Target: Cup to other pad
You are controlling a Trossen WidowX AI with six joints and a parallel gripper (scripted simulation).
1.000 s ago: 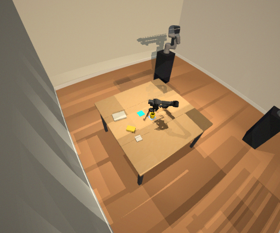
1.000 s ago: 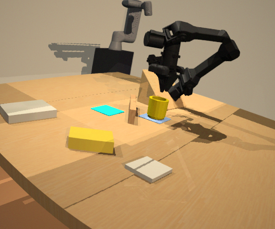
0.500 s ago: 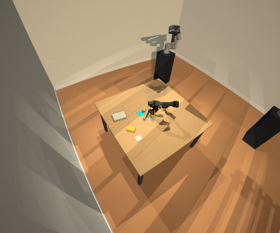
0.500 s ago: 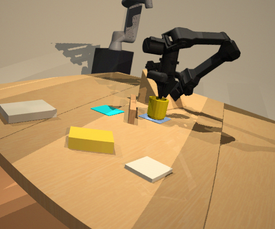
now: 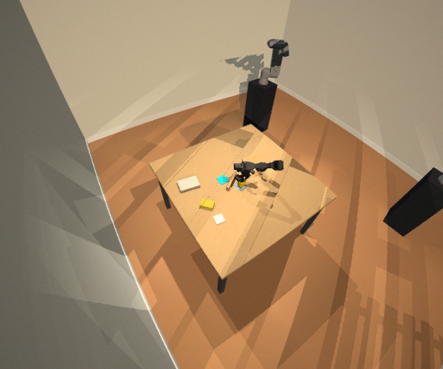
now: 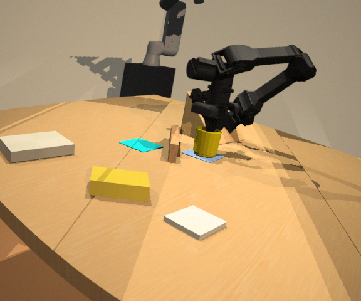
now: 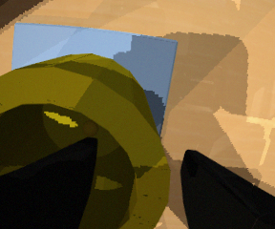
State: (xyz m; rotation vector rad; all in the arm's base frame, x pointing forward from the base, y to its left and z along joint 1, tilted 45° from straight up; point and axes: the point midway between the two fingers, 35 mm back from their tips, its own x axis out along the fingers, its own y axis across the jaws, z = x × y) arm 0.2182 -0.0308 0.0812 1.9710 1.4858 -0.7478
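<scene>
The yellow cup [image 5: 241, 184] [image 6: 205, 142] [image 7: 71, 86] stands upright on the blue pad [image 6: 187, 152] [image 7: 80, 40]. My gripper [image 6: 209, 128] [image 7: 140, 155] is partly open at the cup's rim and points down. In the wrist view the left fingertip is over the cup's mouth and the right one is outside its wall, with a gap between wall and right finger. A dim round spot inside the cup may be a marble; the rest of the inside is dark or hidden by the finger. The cyan pad [image 5: 222, 179] [image 6: 140, 144] lies bare to the left.
An upright wooden bar [image 5: 230, 183] [image 6: 173, 143] stands between the two pads. A wooden wedge [image 6: 188, 113] is behind the gripper. A yellow block [image 5: 207, 204] [image 6: 119, 184], a thin white slab [image 5: 218, 218] [image 6: 195, 221] and a larger white box [image 5: 188, 183] [image 6: 36, 145] lie on the table.
</scene>
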